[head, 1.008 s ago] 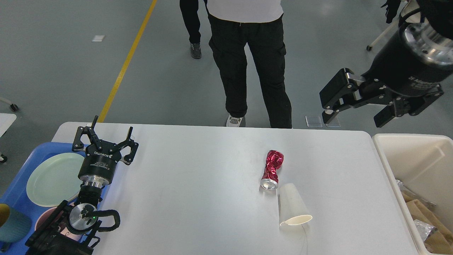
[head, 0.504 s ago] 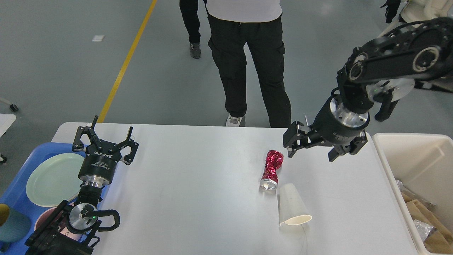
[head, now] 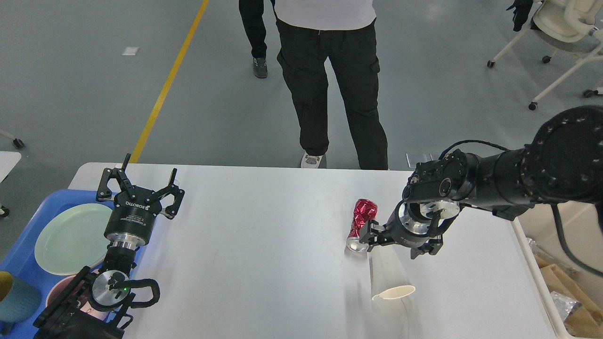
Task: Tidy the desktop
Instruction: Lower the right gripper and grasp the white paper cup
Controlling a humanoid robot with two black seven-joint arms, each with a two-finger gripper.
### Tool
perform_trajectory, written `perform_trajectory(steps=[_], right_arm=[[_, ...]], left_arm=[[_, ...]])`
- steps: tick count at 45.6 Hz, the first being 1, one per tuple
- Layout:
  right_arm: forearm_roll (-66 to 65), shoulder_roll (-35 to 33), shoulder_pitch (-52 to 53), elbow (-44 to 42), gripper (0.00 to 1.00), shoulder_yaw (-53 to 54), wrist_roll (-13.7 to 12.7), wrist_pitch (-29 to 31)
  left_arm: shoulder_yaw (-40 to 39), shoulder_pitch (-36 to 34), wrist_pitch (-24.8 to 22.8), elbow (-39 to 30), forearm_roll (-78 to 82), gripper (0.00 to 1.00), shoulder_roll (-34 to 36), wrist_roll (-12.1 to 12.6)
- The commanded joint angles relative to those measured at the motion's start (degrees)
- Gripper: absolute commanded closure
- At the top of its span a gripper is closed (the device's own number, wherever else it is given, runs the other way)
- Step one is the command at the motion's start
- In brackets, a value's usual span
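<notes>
Two pieces remain on the desktop [head: 264,263], right of centre: can [head: 362,221] and cup [head: 388,278]. My right gripper [head: 393,245] hangs spread above them; my left gripper [head: 140,188] idles, open.

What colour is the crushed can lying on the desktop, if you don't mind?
Shiny red, with a silver end; the head view shows the can.

A crushed red can [head: 362,222] lay beside a white paper cup [head: 387,278] tipped on its side. At the left, a blue tray [head: 28,254] held a pale green plate [head: 70,238], a pink bowl [head: 59,292] and a teal cup [head: 18,297]. A person in black trousers [head: 334,80] stood beyond. A white chair [head: 560,33] stood far right.
</notes>
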Motion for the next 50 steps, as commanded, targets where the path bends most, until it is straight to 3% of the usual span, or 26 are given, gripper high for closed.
perform_trajectory(steps=[1,21,38,41,47,50], right_arm=[[-2.9,0.9,-4.2,-3.5,0.00,0.2,0.0,-0.8],[-5.7,2.5,-9.9,-7.6,0.00,0.2,0.0,-3.2],[-5.8,2.6,-11.1,-7.7,0.08,0.2,0.0,-5.4],[-5.8,2.6,-11.6,-7.7,0.23,0.2,0.0,-5.4],[-5.7,2.6,-11.6,-7.3,0.64,0.3,0.0,-5.2],[-5.7,2.6,-11.3,-7.0,0.77,0.3,0.0,-4.9]], left_arm=[[0.0,-0.1,0.0,0.0,0.0,0.04,0.0,0.0],[0.0,0.0,0.0,0.0,0.0,0.04,0.0,0.0],[0.0,-0.1,0.0,0.0,0.0,0.04,0.0,0.0],[0.0,0.0,0.0,0.0,0.0,0.04,0.0,0.0],[0.0,0.0,0.0,0.0,0.0,0.04,0.0,0.0],[0.0,0.0,0.1,0.0,0.0,0.04,0.0,0.0]])
